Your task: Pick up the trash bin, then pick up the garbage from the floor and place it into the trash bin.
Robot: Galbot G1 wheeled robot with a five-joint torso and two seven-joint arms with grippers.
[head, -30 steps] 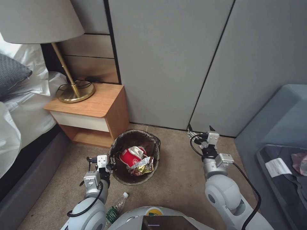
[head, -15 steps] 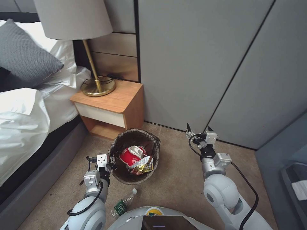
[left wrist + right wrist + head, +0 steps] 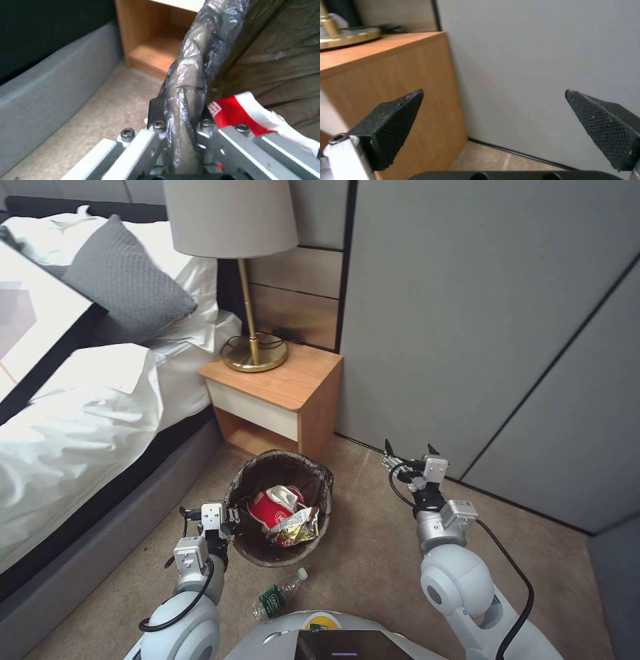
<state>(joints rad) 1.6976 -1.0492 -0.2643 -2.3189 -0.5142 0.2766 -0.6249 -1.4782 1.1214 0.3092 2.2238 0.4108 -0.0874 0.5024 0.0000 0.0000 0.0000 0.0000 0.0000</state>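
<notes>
In left gripper, bag-lined trash bin (image 3: 267,557) holds crushed red cup (image 3: 270,508).

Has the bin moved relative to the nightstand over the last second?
Yes. The bin, held by the left tool, now sits before the nightstand's front, no longer off its right corner.

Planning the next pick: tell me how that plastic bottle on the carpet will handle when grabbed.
The plastic bottle lies on its side, so it may roll if nudged. It looks clear and empty, probably light. Thin walls may crumple under the right gripper.
</notes>
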